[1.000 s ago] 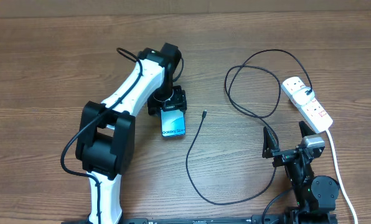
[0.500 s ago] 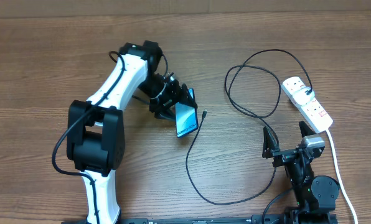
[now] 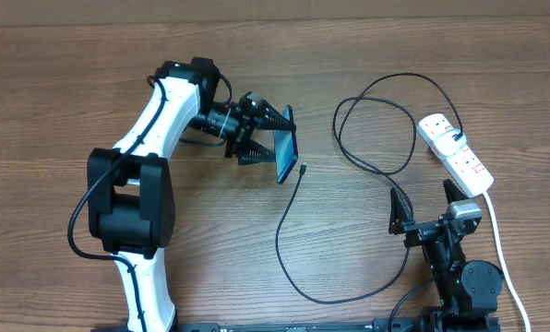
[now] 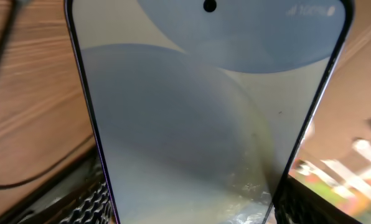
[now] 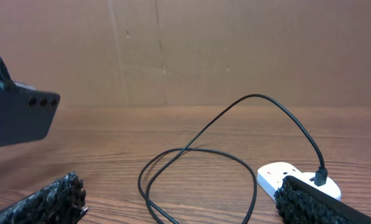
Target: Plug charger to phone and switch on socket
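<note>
Your left gripper pinches the phone on edge, long axis running top-to-bottom overhead, screen facing left; its writing is too blurred to read. Right gripper is spread wide.

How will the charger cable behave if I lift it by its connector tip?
Probably floppy: the charger lies in loose loops on the table, so slack should trail. Its connector tip looks small and light, likely to swing. Its far end is plugged into the socket, so it may tug.
</note>
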